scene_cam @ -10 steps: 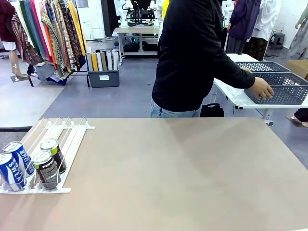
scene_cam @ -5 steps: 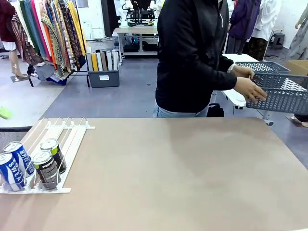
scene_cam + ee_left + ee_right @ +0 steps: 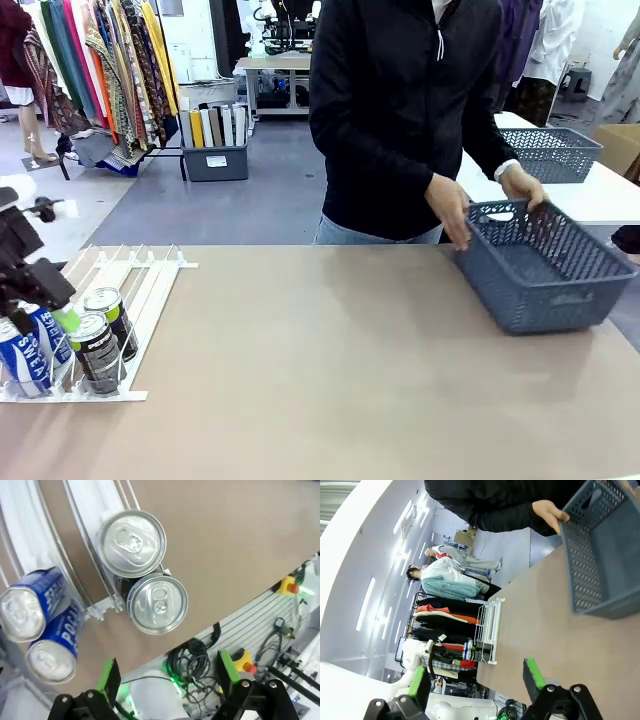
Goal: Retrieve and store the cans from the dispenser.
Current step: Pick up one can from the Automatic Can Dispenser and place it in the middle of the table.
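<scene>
Front view first: the left gripper [image 3: 55, 312] hangs over the low end of the dispenser [image 3: 150, 285], jaws spread wide with nothing between them. Four cans stand at that low end against the clear stops. Two blue cans [image 3: 25, 350] are in the outer lane and two black cans [image 3: 100, 345] in the lane beside it. Well away from the dispenser, a person's hands [image 3: 450, 208] hold a grey basket [image 3: 545, 270] by its rim.

Left wrist view: we look down on silver tops, green fingertips [image 3: 107, 677] apart and empty. The black cans [image 3: 157, 602] touch each other, with rails close on both sides. I'd judge these cans stiff but thin-walled, smooth and likely slippery, so grip gently. The best hold looks like the upper wall, above the rails, front can first.

Right wrist view: the right gripper [image 3: 475, 677] is also open and empty, far from the dispenser [image 3: 487, 627], with the basket [image 3: 600, 570] nearer.
</scene>
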`<state>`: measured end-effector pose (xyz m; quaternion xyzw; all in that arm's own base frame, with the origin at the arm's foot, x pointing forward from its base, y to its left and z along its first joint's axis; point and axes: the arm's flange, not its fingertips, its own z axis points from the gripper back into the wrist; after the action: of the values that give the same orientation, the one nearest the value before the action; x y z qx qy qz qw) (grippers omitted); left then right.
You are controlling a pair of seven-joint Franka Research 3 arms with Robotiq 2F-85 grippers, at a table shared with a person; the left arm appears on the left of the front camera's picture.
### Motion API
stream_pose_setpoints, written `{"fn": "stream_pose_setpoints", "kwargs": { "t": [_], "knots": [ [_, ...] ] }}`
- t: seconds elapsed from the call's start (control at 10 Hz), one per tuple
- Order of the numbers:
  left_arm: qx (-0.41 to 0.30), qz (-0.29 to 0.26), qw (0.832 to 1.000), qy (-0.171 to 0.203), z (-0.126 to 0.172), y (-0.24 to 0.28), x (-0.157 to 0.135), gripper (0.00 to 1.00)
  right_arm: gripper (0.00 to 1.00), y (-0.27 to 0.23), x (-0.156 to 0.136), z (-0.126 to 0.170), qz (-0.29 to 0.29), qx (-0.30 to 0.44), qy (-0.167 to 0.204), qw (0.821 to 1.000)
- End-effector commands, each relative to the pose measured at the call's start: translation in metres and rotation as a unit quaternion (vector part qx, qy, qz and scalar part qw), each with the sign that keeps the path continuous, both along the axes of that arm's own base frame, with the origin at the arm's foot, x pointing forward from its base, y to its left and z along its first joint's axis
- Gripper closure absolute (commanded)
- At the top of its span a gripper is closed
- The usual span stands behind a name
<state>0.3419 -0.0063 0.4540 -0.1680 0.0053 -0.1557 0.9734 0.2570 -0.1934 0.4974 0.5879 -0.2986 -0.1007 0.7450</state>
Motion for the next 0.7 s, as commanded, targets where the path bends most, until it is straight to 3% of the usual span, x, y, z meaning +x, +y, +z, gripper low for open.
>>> {"fn": "stream_pose_setpoints", "kwargs": {
  "t": [0.0, 0.2, 0.3, 0.6],
  "knots": [
    [0.004, 0.033, 0.999, -0.007, -0.008, 0.000, -0.005, 0.00, 0.00, -0.001, 0.004, 0.003, -0.001, 0.004, -0.021, 1.000],
    [0.023, 0.057, 0.998, -0.029, -0.017, -0.006, -0.004, 0.00, 0.00, -0.001, 0.004, 0.003, -0.001, 0.004, -0.021, 1.000],
    [0.042, 0.072, 0.995, -0.061, -0.020, -0.011, -0.003, 0.00, 0.00, -0.001, 0.004, 0.003, -0.001, 0.004, -0.021, 1.000],
    [0.061, 0.066, 0.994, -0.059, -0.034, -0.034, 0.000, 0.00, 0.00, -0.001, 0.004, 0.003, -0.001, 0.004, -0.021, 1.000]
  ]
}}
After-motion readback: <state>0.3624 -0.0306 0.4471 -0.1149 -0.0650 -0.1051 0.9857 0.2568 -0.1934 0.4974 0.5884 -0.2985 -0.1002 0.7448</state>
